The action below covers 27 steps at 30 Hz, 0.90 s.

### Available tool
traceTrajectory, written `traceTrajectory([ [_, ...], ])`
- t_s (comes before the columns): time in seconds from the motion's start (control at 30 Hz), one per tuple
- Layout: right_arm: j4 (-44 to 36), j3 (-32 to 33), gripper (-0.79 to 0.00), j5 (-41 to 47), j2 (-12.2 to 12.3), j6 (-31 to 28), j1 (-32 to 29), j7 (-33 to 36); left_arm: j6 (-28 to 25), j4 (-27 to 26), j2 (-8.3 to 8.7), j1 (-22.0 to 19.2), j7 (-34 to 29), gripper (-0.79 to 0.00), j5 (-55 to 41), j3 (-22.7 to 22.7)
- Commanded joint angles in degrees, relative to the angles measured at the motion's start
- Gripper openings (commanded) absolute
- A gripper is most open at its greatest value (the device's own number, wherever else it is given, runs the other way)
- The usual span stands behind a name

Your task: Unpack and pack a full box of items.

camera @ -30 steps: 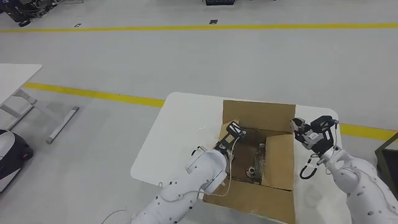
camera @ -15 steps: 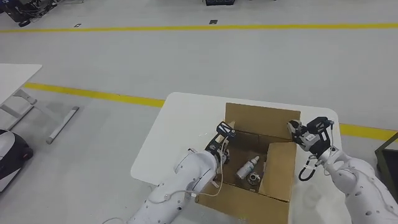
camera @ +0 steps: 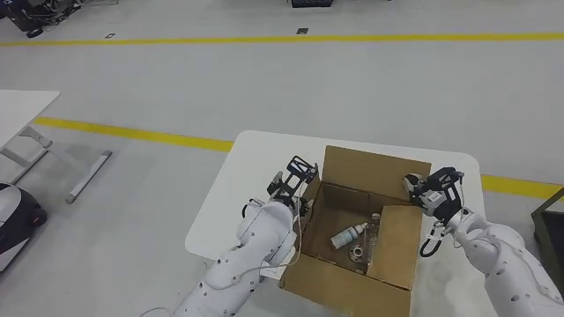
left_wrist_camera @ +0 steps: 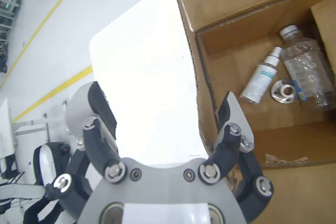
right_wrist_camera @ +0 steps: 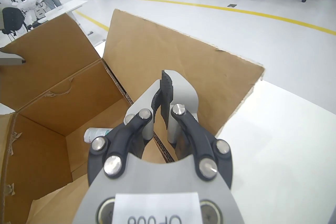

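Open cardboard box [camera: 374, 165] on the white bench [camera: 256, 176], flaps up, nothing lifted out yet by the look of it. Down on its floor, 3 things: a white spray bottle [left_wrist_camera: 260, 78] lying flat, a clear plastic bottle [left_wrist_camera: 302, 70] lying just beside it, and a small metal flange [left_wrist_camera: 284, 91] tucked between the 2 by their base ends. Very start of unpacking, at a guess.

Out to the walls now: right claw [right_wrist_camera: 165, 83] at the far end of the right flap [camera: 397, 238], pads drawn narrow and pinched on the card's edge, by the look of it. Left claw [left_wrist_camera: 162, 99] spread wide, hanging at the left flap [right_wrist_camera: 50, 59], 1 finger out over the bench and the other right at the corrugated edge, gripping nothing.

Now, doing the pick well. Hold that right flap back to leave the opening wide. Lift the left claw clear of the corrugated edge first, then carry it inward over the spray bottle, nearest of the 3. Turn the wrist to set the pads across the barrel, not along it. Come down straight, close at mid-body, away from the thin nozzle end. Watch the flange: pressed close, likely to be nudged or dragged along. Rise straight up past the wall before swinging out to the bench on the left.
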Motion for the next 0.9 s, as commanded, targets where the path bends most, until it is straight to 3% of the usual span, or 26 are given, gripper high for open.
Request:
traceTrajectory([
  [0.0,0.6,-0.3,-0.785,-0.2,-0.2,0.3,0.3,0.0,0.6,0.2,0.02,0.0,-0.1,0.0,0.9,-0.8],
  [0.17,2.0,-0.9,-0.785,-0.3,-0.7,0.4,1.0,0.0,1.5,3.0,-0.01,-0.1,0.0,0.0,2.4,-2.2],
  [0.37,3.4,-1.8,-0.785,-0.2,-1.4,0.4,1.8,0.3,2.2,12.2,-0.3,-2.4,1.4,0.0,3.2,-2.5],
  [0.57,5.0,-2.2,-0.785,-0.3,-1.8,0.3,2.5,1.2,2.8,17.8,-0.68,-4.2,0.9,0.0,2.9,-2.5],
  [0.73,5.6,-2.4,-0.785,-0.2,-2.0,-0.1,2.8,1.1,2.9,19.7,-0.86,-4.5,1.6,0.0,2.0,-3.0],
  [0.87,5.0,-1.1,-0.785,0.6,-1.8,-1.0,2.8,-2.4,2.2,18.0,-0.97,-4.1,2.8,0.0,0.9,-3.2],
])
